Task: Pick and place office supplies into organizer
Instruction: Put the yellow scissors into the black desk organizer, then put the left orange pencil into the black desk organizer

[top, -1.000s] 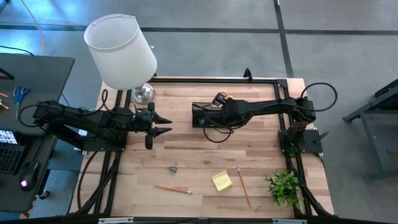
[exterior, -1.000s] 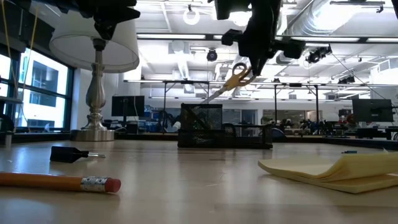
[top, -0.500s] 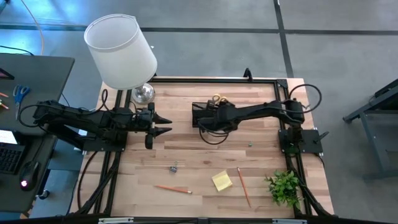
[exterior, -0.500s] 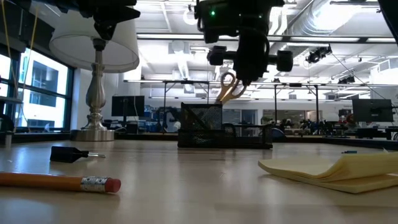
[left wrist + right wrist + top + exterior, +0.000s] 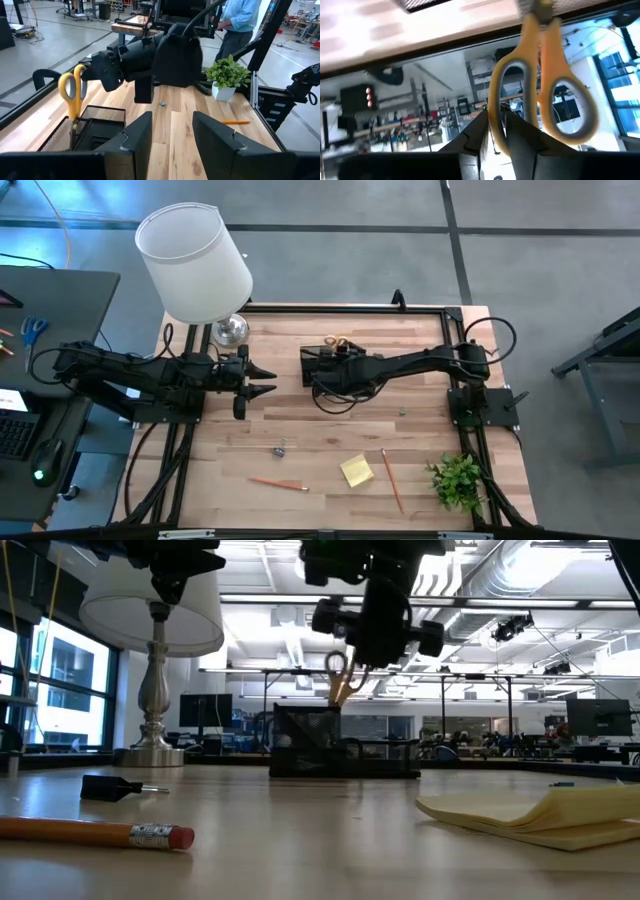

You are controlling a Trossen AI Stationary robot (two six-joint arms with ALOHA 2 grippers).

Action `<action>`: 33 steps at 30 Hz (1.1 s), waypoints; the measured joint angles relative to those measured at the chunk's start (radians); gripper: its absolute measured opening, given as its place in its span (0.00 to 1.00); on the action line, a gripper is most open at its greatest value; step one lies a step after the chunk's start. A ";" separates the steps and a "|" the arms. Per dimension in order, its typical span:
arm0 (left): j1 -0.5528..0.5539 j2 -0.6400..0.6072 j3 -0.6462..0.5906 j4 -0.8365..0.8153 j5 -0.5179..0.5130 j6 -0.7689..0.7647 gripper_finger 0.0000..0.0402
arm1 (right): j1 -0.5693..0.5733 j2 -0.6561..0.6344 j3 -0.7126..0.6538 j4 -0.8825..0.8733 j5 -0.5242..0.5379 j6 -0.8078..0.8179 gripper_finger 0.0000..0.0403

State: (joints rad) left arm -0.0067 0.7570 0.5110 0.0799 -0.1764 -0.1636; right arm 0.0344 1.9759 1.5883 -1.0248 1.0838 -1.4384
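My right gripper (image 5: 337, 356) is opening around a handle of the yellow-handled scissors (image 5: 337, 675), which stand handles-up over the left end of the black mesh organizer (image 5: 322, 367), blades down inside it. The left wrist view shows the scissors (image 5: 73, 92) rising out of the organizer (image 5: 87, 131). My left gripper (image 5: 266, 380) is open and waits left of the organizer. An orange pencil (image 5: 278, 483), a second pencil (image 5: 391, 480), the yellow sticky-note pad (image 5: 356, 471), a binder clip (image 5: 279, 449) and a tiny blue eraser (image 5: 403, 411) lie flat on the table. My right gripper is starting to let go of the rim of one handle loop (image 5: 496, 117) of the scissors, its two fingers (image 5: 474, 137) parting, coming from the table's right. The scissors stand nearly upright, handles on top. Their blades (image 5: 340, 698) reach down into the organizer's left compartment, and the mesh wall hides the tips.
A white-shaded lamp (image 5: 195, 265) stands at the far left corner, and a small green plant (image 5: 458, 480) at the near right corner. A black frame rail (image 5: 340, 308) runs along the far edge. Bare wood lies between the organizer and the near items. A person (image 5: 240, 15) stands beyond the table.
My right gripper has moved toward the table's left and turned, bringing the scissors from a slant to nearly upright with the blades down in the organizer. The organizer has slid a little toward the table's left.
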 joint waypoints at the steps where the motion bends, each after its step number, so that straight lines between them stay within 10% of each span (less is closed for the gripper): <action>1: 0.000 0.000 0.000 0.000 0.000 0.000 0.33 | 0.002 0.000 0.000 0.015 -0.004 -0.001 0.16; 26: 0.000 0.000 0.000 0.000 0.000 0.001 0.33 | 0.013 -0.051 0.000 0.062 0.053 0.053 0.01; 33: 0.000 0.000 0.000 -0.001 0.000 0.001 0.33 | 0.007 -0.098 0.000 0.043 0.060 0.424 0.06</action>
State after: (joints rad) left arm -0.0067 0.7574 0.5110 0.0787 -0.1761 -0.1627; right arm 0.0410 1.8778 1.5883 -0.9817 1.1435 -1.0141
